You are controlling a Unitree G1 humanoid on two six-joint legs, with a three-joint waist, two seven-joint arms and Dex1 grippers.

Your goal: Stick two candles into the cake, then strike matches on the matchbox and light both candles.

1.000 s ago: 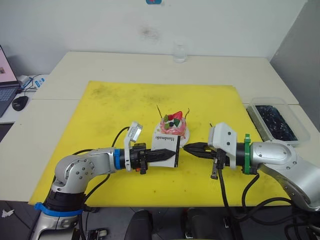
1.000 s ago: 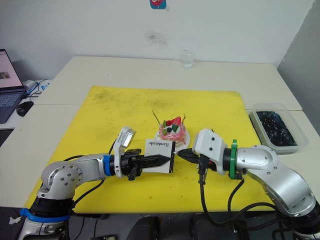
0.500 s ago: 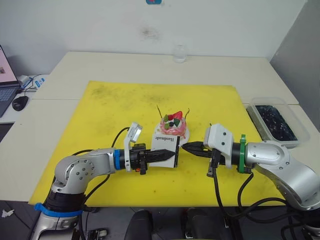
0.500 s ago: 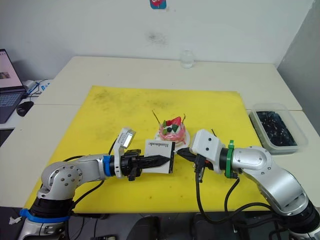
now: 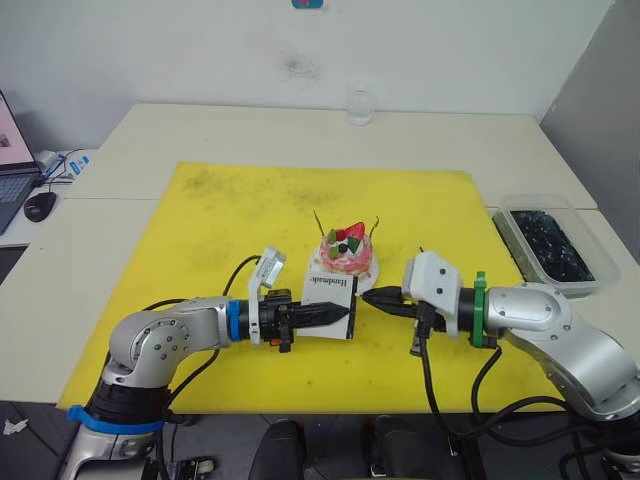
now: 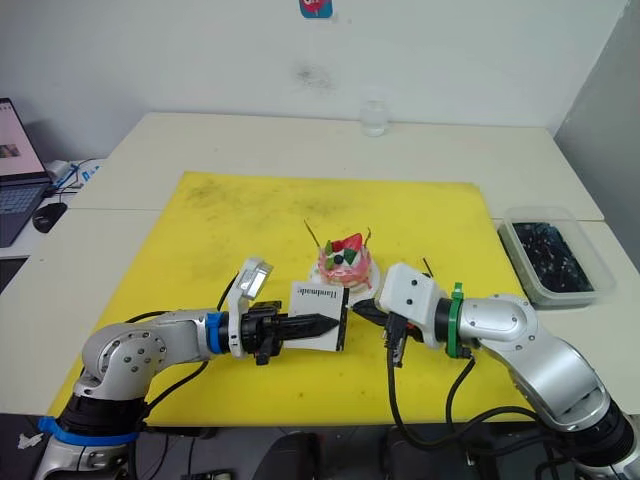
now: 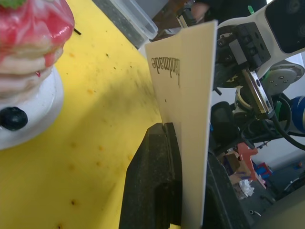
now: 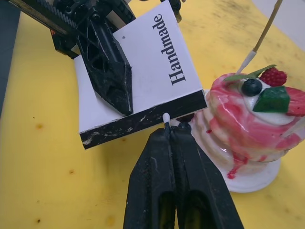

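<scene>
Since a second ago the right gripper [image 5: 366,297] has crept toward the matchbox [image 5: 331,292], its tips now just beside the box's near edge where a gap showed before; the left gripper [image 5: 340,312] holds the box in much the same place.

From the head views, the yellow mat [image 5: 240,220] covers the middle of the pale table [image 5: 200,125]. A clear glass [image 5: 360,105] stands at the far edge, a clear tray of dark pieces [image 5: 545,240] sits off the mat on the right, and a laptop [image 5: 8,175] and mouse [image 5: 40,205] lie far left. The cake [image 5: 347,253] sits just behind the matchbox, with two candles [image 5: 319,222] rising from it, one on each side. A match [image 5: 424,251] lies on the mat near the right wrist housing.

In the left wrist view, the black fingers [image 7: 152,181] are pressed against both faces of the white box [image 7: 190,124], which stands on edge, lettering upward. The cake's white plate [image 7: 28,114] sits off to one side, and the right arm's white housing [image 7: 281,28] looms beyond the box.

In the right wrist view, the right fingers [image 8: 157,181] are pressed together on a thin match [image 8: 166,119] whose pale tip touches the dark striking strip [image 8: 143,121] along the box's long edge. The cake [image 8: 248,119] stands just beside the box, a candle [image 8: 264,28] slanting out of it.
</scene>
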